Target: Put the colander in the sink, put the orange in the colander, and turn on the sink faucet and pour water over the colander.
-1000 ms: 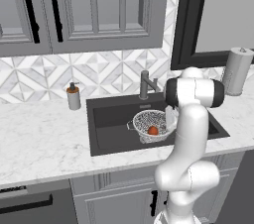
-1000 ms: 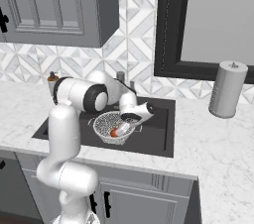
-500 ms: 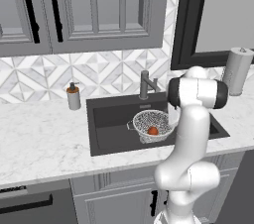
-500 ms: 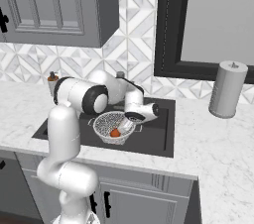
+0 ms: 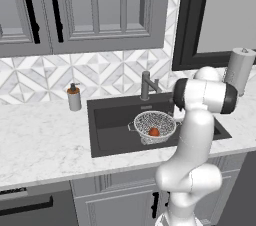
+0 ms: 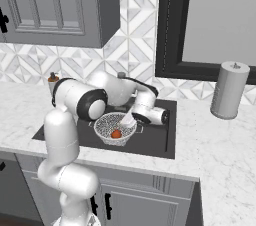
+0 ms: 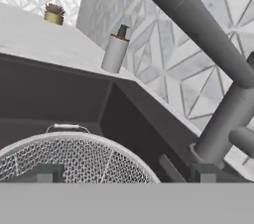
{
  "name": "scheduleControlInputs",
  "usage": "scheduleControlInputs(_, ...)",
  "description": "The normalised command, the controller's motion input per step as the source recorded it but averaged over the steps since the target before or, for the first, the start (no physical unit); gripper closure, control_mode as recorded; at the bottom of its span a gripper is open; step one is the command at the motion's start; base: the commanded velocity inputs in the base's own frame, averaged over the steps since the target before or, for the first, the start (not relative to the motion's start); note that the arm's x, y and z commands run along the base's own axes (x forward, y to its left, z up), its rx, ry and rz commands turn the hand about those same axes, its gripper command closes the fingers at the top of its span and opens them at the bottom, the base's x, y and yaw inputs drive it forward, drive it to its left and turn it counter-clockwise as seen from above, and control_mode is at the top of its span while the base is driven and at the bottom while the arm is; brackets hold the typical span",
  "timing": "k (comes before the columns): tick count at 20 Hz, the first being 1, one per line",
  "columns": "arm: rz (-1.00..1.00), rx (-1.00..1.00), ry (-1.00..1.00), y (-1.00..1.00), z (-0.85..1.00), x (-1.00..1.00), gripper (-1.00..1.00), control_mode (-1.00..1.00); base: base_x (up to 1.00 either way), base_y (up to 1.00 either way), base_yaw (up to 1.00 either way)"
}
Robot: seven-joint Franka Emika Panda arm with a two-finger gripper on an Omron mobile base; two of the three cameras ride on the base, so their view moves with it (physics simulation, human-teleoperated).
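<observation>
The small round orange fruit (image 5: 154, 132) sits inside the silvery perforated mesh colander (image 5: 155, 124) in the dark rectangular sink (image 5: 112, 122); the gripper (image 7: 124, 172) hovers wide open, empty, beside the dark metal faucet (image 5: 146, 85).

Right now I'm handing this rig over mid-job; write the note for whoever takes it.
Gripper: jaws open, holding nothing, over the sink beside the colander's rim.
Colander: sits in the sink, right of centre.
Orange: inside the colander.
Sink faucet: behind the basin; no water can be seen running.
Done: colander placed, orange placed.
Left: work the faucet's lever and get water pouring over the colander.
</observation>
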Motion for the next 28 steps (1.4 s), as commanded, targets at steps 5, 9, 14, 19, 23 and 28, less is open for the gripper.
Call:
scheduleControlInputs(5,-0.14,0.29,-0.12,-0.21,0.44,-0.03,-1.00,-1.00,0.00,0.00,0.00)
scheduleControlInputs(9,-0.12,0.24,-0.04,-0.12,0.46,-0.01,-1.00,-1.00,0.00,0.00,0.00)
scheduleControlInputs(14,-0.10,0.23,0.00,-0.03,0.53,0.00,-1.00,-1.00,0.00,0.00,0.00)
scheduleControlInputs(19,-0.08,0.22,0.00,0.00,0.48,0.00,-1.00,-1.00,0.00,0.00,0.00)
scheduleControlInputs(23,-0.11,0.13,0.00,0.00,0.33,0.00,-1.00,-1.00,0.00,0.00,0.00)
scheduleControlInputs(28,-0.14,-0.01,0.00,0.00,0.26,0.00,-1.00,-1.00,0.00,0.00,0.00)
